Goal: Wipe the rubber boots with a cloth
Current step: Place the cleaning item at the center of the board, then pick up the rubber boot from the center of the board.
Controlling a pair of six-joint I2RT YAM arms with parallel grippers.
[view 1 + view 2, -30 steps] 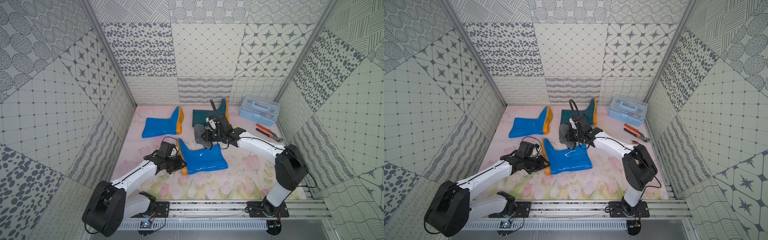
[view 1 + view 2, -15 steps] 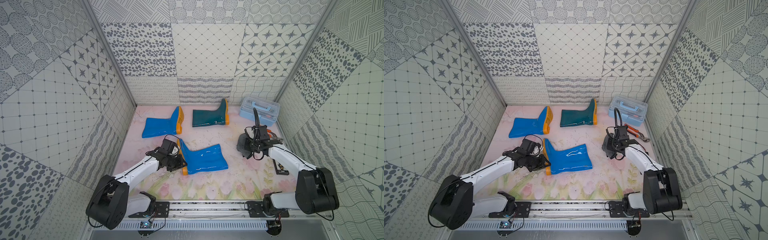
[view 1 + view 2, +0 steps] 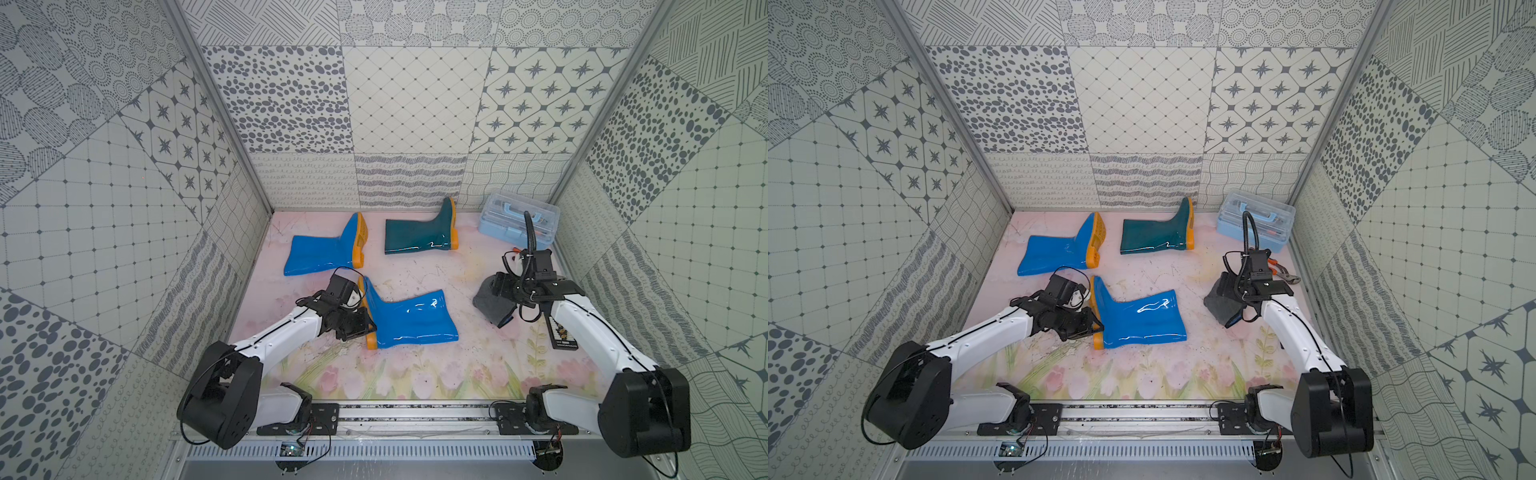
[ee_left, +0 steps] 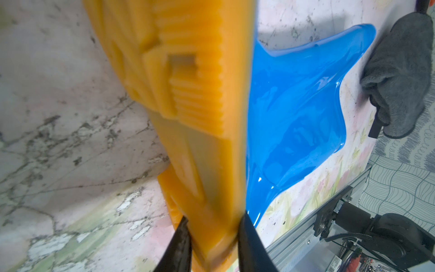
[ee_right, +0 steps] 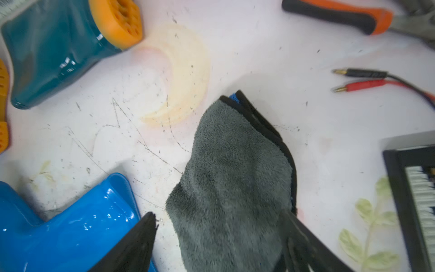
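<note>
Boots: all three lie on their sides on the mat (image 3: 415, 374). The near blue boot (image 3: 409, 322) is at centre frame, the far blue boot (image 3: 320, 253) is up and left of it, and the teal boot (image 3: 415, 237) is at upper centre.
Cloth (image 3: 492, 303): grey and bunched, right of centre in both top views, well apart from every boot, with the blue reverse peeking at one corner.
Left gripper (image 4: 214, 216): clamped tight on the near blue boot's orange sole (image 4: 200, 94), one finger on each side.
Right gripper (image 5: 217, 215): jaws spread wide around the cloth, nothing pinched, and one finger (image 5: 138, 237) stands clear of it.
Extras: toolbox (image 3: 519, 220) at upper right, pliers (image 3: 1281, 270) just below it.
</note>
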